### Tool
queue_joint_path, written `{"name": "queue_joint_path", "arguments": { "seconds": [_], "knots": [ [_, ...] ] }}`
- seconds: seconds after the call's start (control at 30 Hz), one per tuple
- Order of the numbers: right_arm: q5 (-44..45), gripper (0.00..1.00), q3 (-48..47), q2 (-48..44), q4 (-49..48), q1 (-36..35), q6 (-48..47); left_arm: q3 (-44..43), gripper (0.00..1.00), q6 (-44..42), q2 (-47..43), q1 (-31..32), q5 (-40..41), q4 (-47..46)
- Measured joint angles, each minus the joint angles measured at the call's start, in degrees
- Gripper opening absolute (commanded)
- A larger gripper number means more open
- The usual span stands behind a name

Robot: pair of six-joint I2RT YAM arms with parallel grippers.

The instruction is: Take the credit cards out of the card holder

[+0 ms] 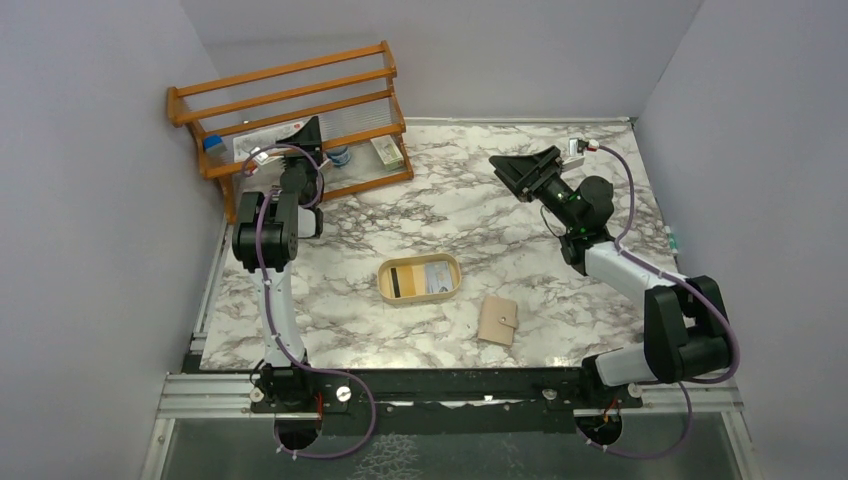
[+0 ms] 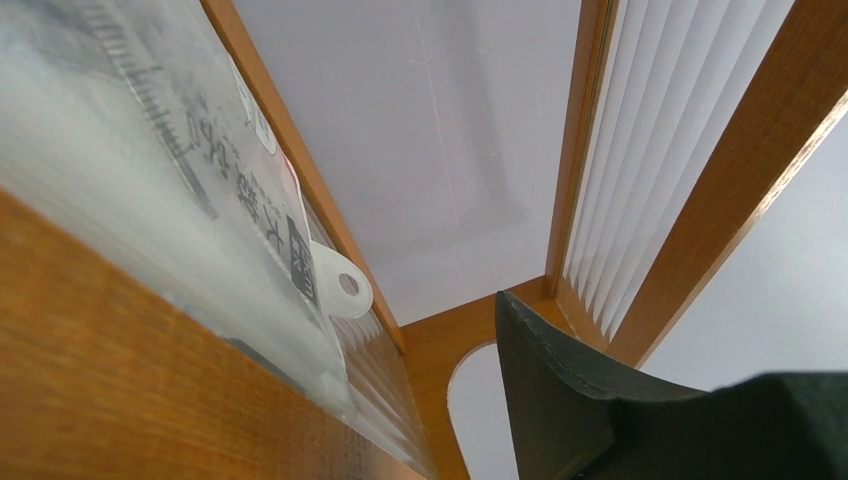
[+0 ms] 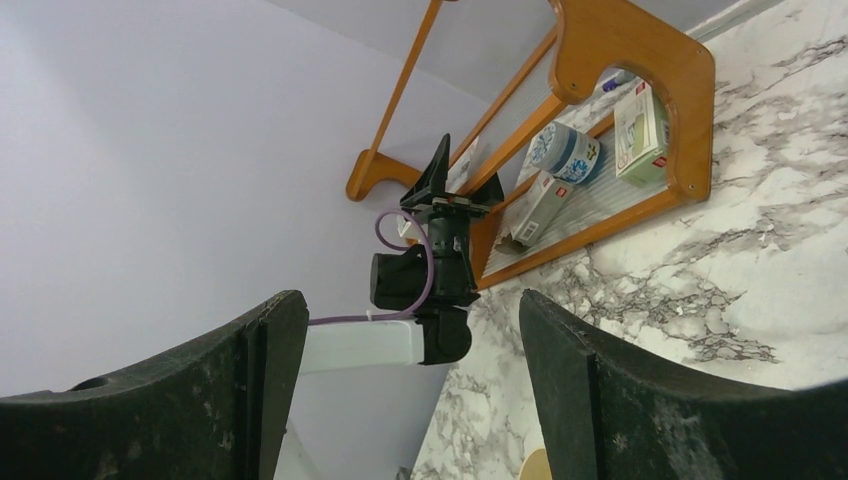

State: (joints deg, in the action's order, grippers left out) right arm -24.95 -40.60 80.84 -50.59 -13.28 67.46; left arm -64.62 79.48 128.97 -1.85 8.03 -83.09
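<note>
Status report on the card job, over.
Right gripper open, raised, empty. Left gripper at wooden rack, state unclear. Credit cards in oval tray; card holder shut beside it. Nothing covers either.

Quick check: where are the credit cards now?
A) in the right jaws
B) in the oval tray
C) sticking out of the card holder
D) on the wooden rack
B: the credit cards lie inside the oval tray, with the card holder lying closed beside it.
</note>
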Motion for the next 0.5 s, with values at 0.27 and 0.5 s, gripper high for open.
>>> {"name": "queue_joint_path", "arguments": {
  "seconds": [0.27,0.5],
  "knots": [
    [-0.31,0.83,0.0,0.81,-0.35,0.17,0.02,0.0,0.58,-4.7,-0.39,4.35,0.39,1.25],
    [-0.5,0.83,0.0,0.76,-0.37,0.17,0.02,-0.04,0.47,-6.32,-1.46,11.5,7.1,4.11]
  ]
}}
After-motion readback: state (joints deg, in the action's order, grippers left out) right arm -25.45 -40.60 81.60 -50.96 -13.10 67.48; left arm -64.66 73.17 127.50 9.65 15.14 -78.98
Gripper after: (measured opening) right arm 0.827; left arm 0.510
